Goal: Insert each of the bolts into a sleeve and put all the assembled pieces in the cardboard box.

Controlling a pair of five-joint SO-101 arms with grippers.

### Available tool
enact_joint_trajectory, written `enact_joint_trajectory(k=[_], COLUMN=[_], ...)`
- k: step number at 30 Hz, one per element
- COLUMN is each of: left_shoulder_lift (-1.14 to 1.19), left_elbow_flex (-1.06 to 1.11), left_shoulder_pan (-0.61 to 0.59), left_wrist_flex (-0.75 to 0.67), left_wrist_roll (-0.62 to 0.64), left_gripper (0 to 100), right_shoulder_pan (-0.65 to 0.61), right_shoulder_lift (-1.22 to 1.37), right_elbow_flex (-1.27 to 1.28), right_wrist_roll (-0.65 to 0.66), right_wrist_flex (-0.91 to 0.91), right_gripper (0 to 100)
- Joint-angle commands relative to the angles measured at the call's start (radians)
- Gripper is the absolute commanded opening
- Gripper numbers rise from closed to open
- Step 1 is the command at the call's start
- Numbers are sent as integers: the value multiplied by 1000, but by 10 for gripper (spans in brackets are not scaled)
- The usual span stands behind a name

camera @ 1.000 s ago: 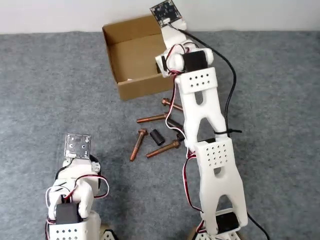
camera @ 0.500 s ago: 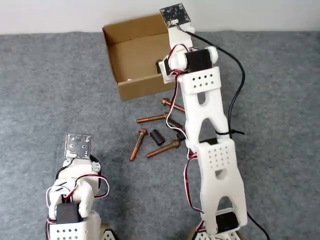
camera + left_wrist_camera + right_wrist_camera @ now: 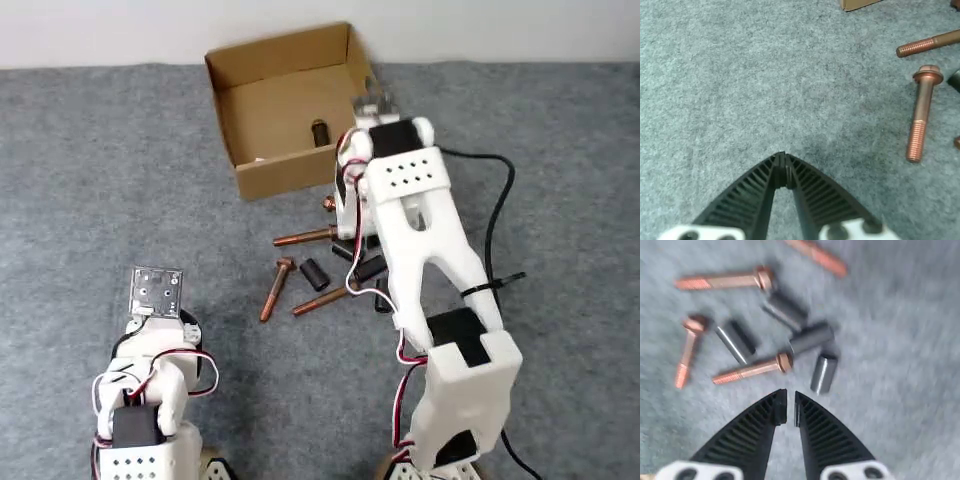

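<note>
The grey carpet (image 3: 100, 180) is soft, so anything round that gets nudged is likely to roll or twist instead of staying put. The cardboard box (image 3: 285, 175) stands beyond the right claw (image 3: 790, 402), past the pile, with one assembled piece (image 3: 319, 132) already lying inside it. Its near wall is close to the arm, and a careless swing could push it.

The right claw hangs above the loose parts with its jaws nearly together and nothing between them. If it comes down like that it would shove the pile rather than pick from it. The left claw (image 3: 780, 159) is clenched and empty over bare carpet, with the pile well off to one side, so it is not placed to steady anything.

Just ahead of the right claw's tips lies a bolt (image 3: 750, 370), flat on the carpet and hard to pinch cleanly. Two sleeves (image 3: 811, 338) (image 3: 823, 372) crowd against its head, so closing on one may catch or flick its neighbour. A third sleeve (image 3: 736, 341) lies beside the shaft.
</note>
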Motion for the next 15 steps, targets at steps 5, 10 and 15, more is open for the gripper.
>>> enact_joint_trajectory(k=[5, 10, 15], left_shoulder_lift=[0, 0, 0], left_elbow_flex=[-2, -2, -2], left_shoulder_pan=[-3, -3, -3], left_wrist_flex=[-8, -8, -8], left_wrist_roll=[-9, -9, -9], left_gripper=[5, 5, 5], right_shoulder_pan=[-10, -10, -4], right_shoulder_lift=[-61, -61, -61], right_elbow_flex=[135, 230, 301], right_wrist_roll=[-52, -52, -51], right_wrist_flex=[-45, -120, -199], right_gripper=[57, 178, 184])
